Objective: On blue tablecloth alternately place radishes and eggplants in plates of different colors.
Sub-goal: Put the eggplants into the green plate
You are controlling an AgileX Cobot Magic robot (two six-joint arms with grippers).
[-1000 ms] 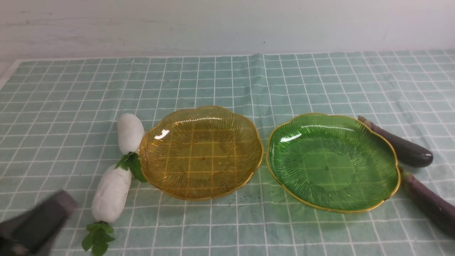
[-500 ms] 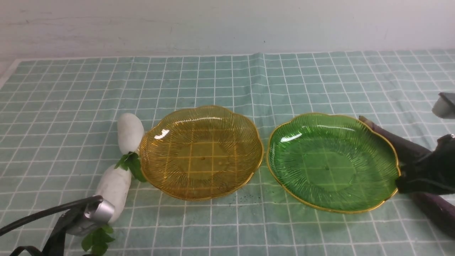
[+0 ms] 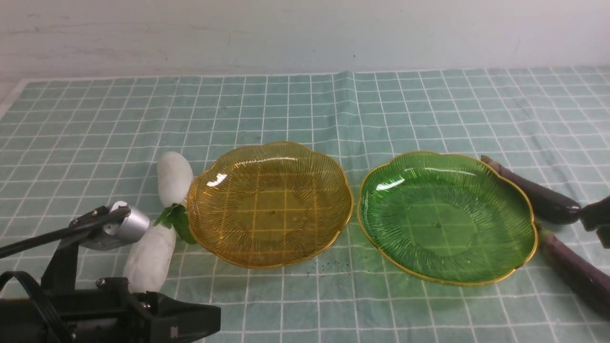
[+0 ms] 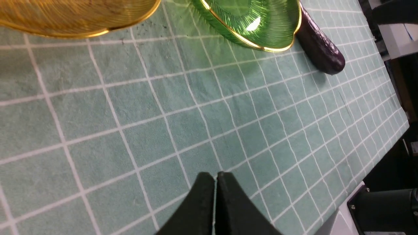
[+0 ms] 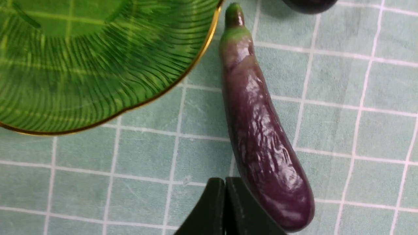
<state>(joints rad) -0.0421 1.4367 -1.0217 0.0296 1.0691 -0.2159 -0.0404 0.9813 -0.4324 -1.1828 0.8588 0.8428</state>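
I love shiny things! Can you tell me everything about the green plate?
The green plate is see-through and glassy-looking, with fine ribs fanning from its middle and a wavy gold-trimmed edge. It lies flat and empty on the blue tablecloth, just right of the amber plate, rims almost meeting. The far eggplant and near eggplant lie close by its right side; touching or not, I cannot tell.

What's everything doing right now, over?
Left gripper, right gripper shut, empty. Amber plate, green plate bare. Far radish, near radish, far eggplant, near eggplant on cloth. Nothing seen blocking.
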